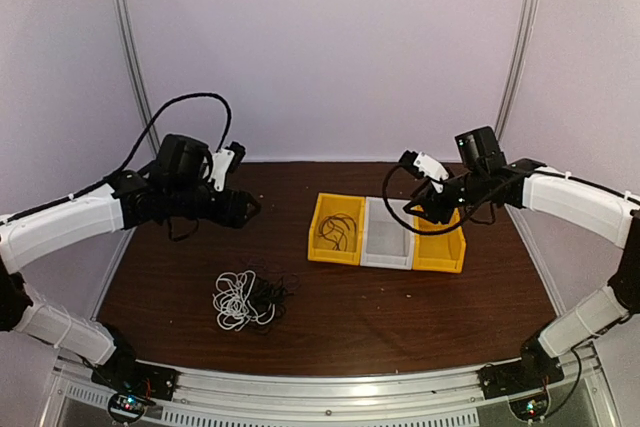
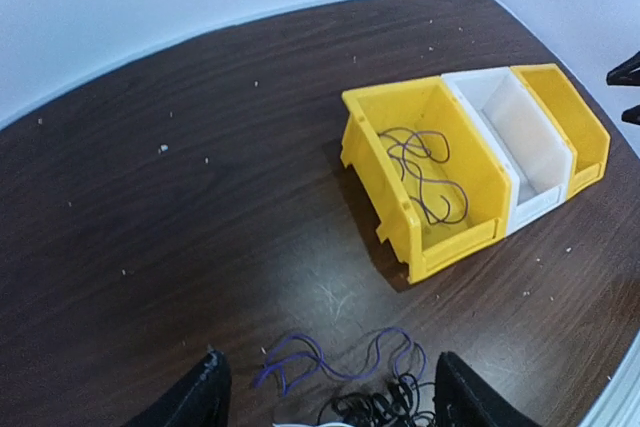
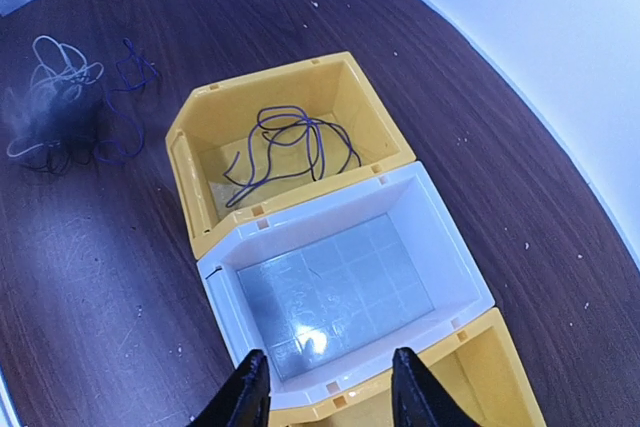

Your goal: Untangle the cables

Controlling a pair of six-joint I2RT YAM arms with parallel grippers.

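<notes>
A tangle of white, black and purple cables (image 1: 246, 297) lies on the dark wooden table, in front of the left arm. One purple cable (image 3: 290, 147) lies loose in the left yellow bin (image 1: 322, 247). My left gripper (image 1: 248, 209) hangs above the table behind the tangle, open and empty. In the left wrist view a purple loop (image 2: 330, 359) and black strands (image 2: 385, 409) of the tangle lie below, between its fingers (image 2: 205, 395). My right gripper (image 3: 330, 397) is open and empty above the near rim of the empty white bin (image 3: 452, 247).
Three bins stand side by side at mid-table: yellow, white, and a second yellow bin (image 1: 452, 252) at the right. The curved table edge and a metal rail (image 1: 330, 387) run along the front. A pale wall stands behind.
</notes>
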